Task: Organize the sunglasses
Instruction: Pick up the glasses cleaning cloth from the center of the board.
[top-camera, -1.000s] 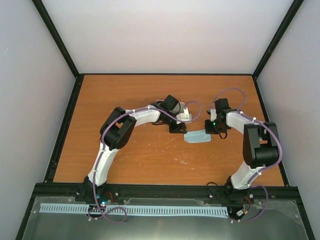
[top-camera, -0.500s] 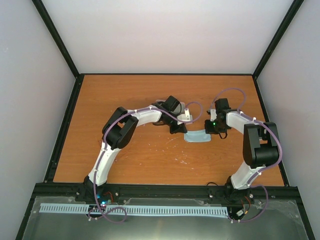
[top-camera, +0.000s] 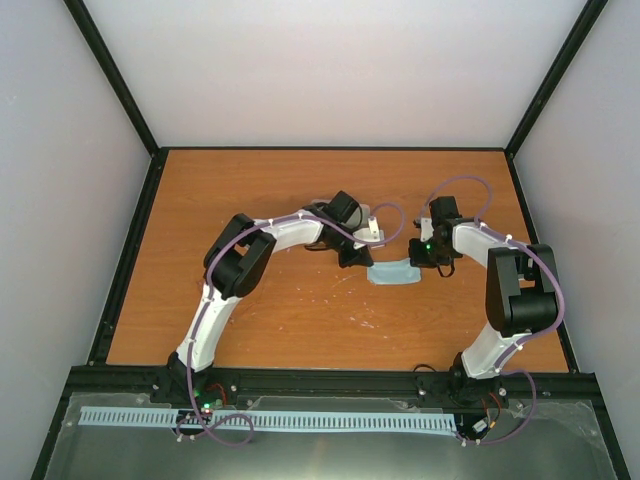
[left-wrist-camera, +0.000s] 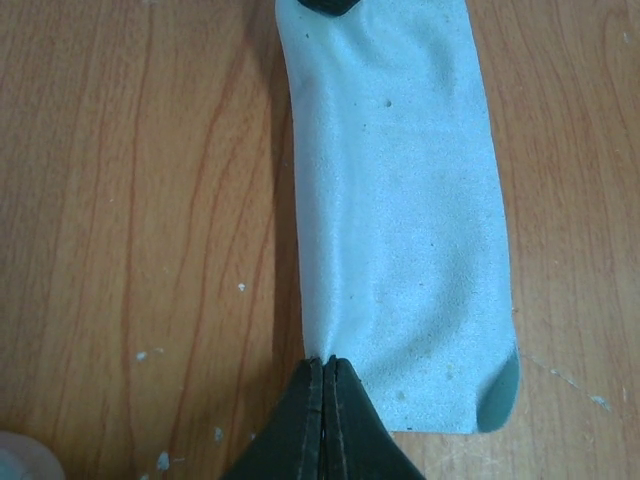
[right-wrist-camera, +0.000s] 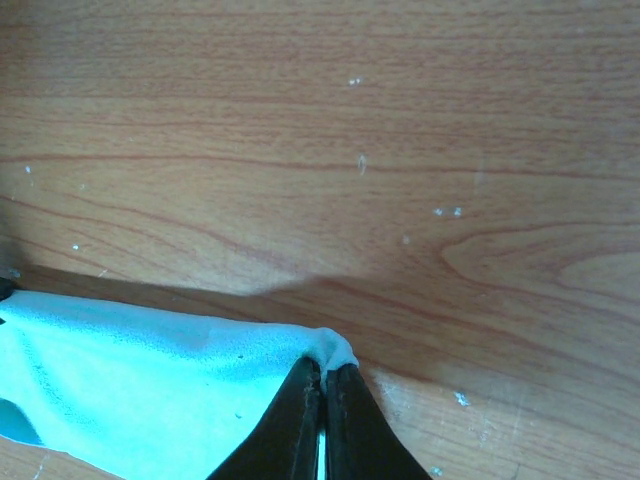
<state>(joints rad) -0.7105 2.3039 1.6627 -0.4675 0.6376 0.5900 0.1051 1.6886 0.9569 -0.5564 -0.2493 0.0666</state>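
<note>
The wooden table (top-camera: 250, 320) fills the middle of the top view, its orange-brown grain flecked with small white specks. The left arm (top-camera: 225, 270) rises from the lower left of that view and bends toward the centre. The right arm (top-camera: 515, 290) climbs the right side and curls inward, so both wrists meet just right of centre.

Between them lies a light blue cloth (top-camera: 393, 274), folded into a narrow strip. In the left wrist view it runs from the bottom centre to the top edge of the frame. In the right wrist view it fills the lower left corner.

The left gripper (left-wrist-camera: 325, 395) is clamped tight on the strip's near end, at the bottom centre of its own view, with its dark fingers pressed together and no gap. The right gripper (right-wrist-camera: 322, 395) is likewise pinched closed on a puckered corner of the cloth, which lifts slightly off the wood above a soft shadow. Dark fingertips (left-wrist-camera: 330, 5) touch the far end of the strip at the top edge of the left wrist view.

A pale, blurred object (left-wrist-camera: 12, 462) shows in the lower left corner of that same view; what it is cannot be told.

The sunglasses cannot be made out in any view, so their place cannot be told.
</note>
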